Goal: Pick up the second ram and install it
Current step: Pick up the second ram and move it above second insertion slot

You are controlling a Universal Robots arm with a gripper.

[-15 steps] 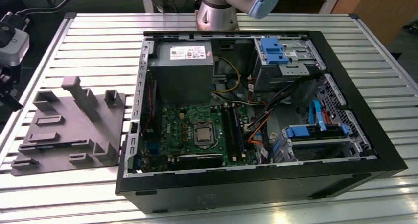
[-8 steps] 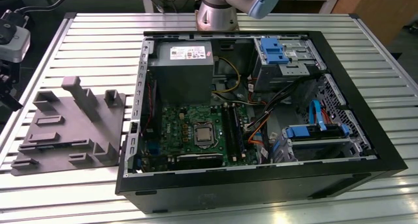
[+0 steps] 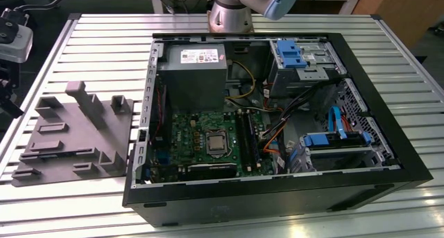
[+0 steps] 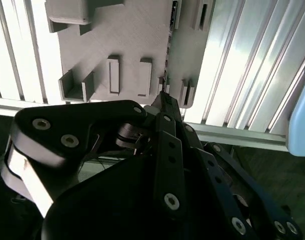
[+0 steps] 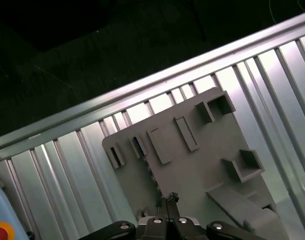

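Now, matte grey slotted tray flat on ribbed aluminium table.

Slatted metal table, grey power supply

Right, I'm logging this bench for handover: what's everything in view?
Computer case: one, black, open, mid-table.
Power supply: one, grey, inside the case.
Motherboard: one, green, inside the case.
Drive brackets: two, blue, inside the case, exterior view's right.
Cables: several, orange and blue, inside the case.
Fixture plate: one, grey, on the table, exterior view's left.
Table: one, silver, slatted.
Arm: one, silver and blue, beyond the case.
Tool: one, black, above the fixture plate in the second wrist view.
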